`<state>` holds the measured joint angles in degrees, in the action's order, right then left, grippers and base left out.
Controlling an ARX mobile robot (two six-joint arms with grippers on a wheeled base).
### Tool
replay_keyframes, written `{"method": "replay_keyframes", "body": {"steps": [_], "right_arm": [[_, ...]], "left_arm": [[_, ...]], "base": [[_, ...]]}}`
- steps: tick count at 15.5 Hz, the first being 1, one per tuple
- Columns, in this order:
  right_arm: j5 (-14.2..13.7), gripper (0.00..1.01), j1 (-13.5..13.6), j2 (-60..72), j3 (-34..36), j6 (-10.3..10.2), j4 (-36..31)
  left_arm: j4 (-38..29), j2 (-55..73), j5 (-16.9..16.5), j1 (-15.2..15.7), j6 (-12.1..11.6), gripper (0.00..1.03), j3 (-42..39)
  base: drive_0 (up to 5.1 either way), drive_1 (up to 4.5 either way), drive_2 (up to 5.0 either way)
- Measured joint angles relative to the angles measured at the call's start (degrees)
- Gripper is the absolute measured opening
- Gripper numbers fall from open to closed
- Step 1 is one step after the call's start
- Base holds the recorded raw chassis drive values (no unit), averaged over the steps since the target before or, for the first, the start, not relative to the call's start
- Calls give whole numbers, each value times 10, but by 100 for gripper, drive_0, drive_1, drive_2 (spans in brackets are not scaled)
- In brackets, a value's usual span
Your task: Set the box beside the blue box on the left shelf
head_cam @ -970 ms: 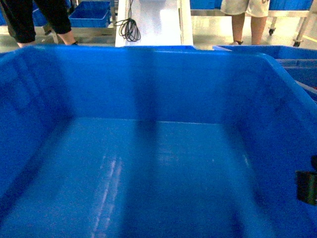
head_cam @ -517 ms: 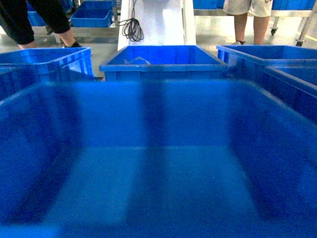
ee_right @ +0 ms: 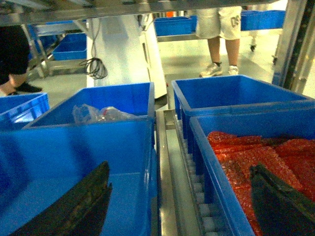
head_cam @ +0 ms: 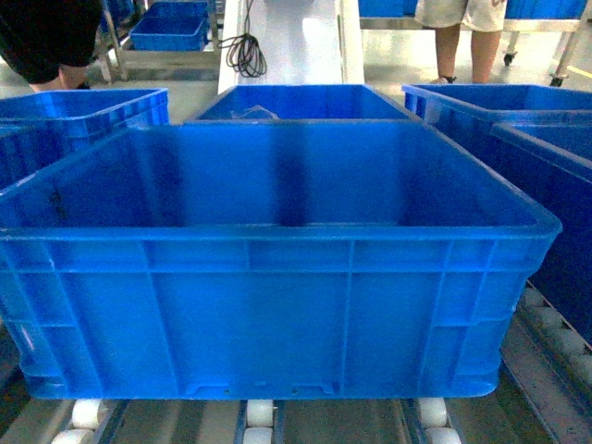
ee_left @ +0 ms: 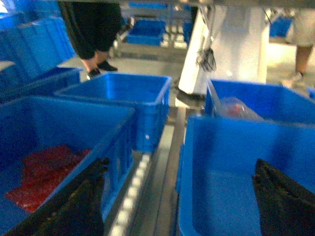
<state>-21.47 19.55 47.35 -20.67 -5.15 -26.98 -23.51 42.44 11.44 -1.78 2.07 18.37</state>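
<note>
The box (head_cam: 277, 305), a big bright blue open crate with ribbed sides, sits on the white rollers (head_cam: 259, 412) of the left shelf and fills the middle of the head view. Neither gripper shows in that view. My left gripper (ee_left: 180, 163) is open and holds nothing, its fingers straddling the box's left wall (ee_left: 189, 162) and the roller gap (ee_left: 129, 201). My right gripper (ee_right: 179, 167) is open too and holds nothing, astride the box's right wall (ee_right: 147, 162) and a roller strip (ee_right: 204, 208). Directly behind the box stands another blue box (head_cam: 305, 102) with a clear plastic bag inside.
A blue crate (ee_left: 49, 123) with red packets stands left of the box, and another (ee_right: 246, 125) with red packets stands on its right. More blue crates stand behind these. A white column (head_cam: 287, 42) with a coiled cable and people's legs (head_cam: 458, 37) are beyond the shelf.
The box filled the head view close up, showing its floor. It has since dropped down and away, and now rests on the rollers with its front wall showing.
</note>
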Motion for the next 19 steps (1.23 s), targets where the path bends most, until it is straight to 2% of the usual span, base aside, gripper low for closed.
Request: {"method": "replay_keyframes", "body": {"steps": [1,2,3,6,7,8,9,10,11,14,17,19], "right_arm": [[31,70,-22,-29,29,19,-1],[50,60,-40,-45,48,29,0],[71,48,-55,-60,68,37,1],[125,1,-108,-136,125,46,16],[142,1,-125,-164,143,48,30],[157,1,-139,-190,154,48,42],[205,1,-182,-211,163,49,54],[207,1,-200,-226,169,48,64],[215,1,-195,-248,176,48,79],[215,1,-196,-286,186,48,106],[215,1,-196,-289,197,48,85],[215,1,-196,-301,200,48,104]], "left_arm": [[4,-27,-66,22,-6,73,-24],[-1,-44,-99,21,-9,64,-37],[-4,-61,-116,15,-11,52,-53],[5,-114,-114,18,-11,7,-105],[15,-140,-114,18,-11,2,-121],[27,-162,-114,18,-11,2,-134],[37,-180,-114,18,-11,2,-141],[44,-193,-114,18,-11,2,-147],[58,-213,-115,18,-11,2,-153],[83,-249,-114,18,-11,2,-162],[61,-256,-114,18,-11,2,-175],[80,-267,-114,18,-11,2,-175]], "base": [[0,0,0],[0,0,0],[0,0,0],[0,0,0],[0,0,0],[0,0,0],[0,0,0],[0,0,0],[0,0,0],[0,0,0],[0,0,0],[0,0,0]]}}
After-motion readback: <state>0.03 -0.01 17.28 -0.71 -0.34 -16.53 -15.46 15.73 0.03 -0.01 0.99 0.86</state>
